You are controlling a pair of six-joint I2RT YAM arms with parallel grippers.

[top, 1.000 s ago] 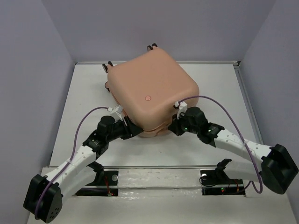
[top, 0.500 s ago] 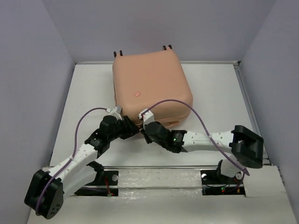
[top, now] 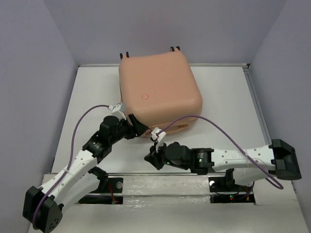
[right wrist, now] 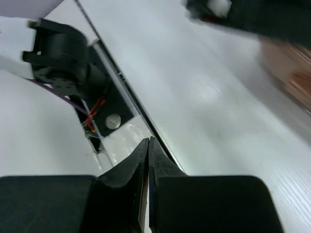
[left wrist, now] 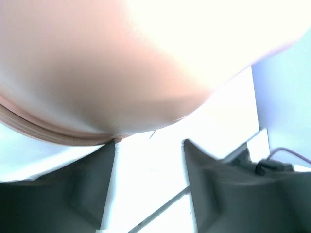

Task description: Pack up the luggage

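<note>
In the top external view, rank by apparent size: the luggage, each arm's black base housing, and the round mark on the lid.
1. The luggage, by far the largest.
2. The left base housing and the right base housing look about alike, so they are not ranked.
3. The round mark, the smallest.

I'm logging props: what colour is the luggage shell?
The luggage is plain salmon pink; the top external view shows it best.

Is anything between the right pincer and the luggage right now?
Nothing visible. Only bare table lies between the shut right pincer and the luggage's near edge. The left pincer, open, sits at the luggage's near-left corner, just off that line.
</note>
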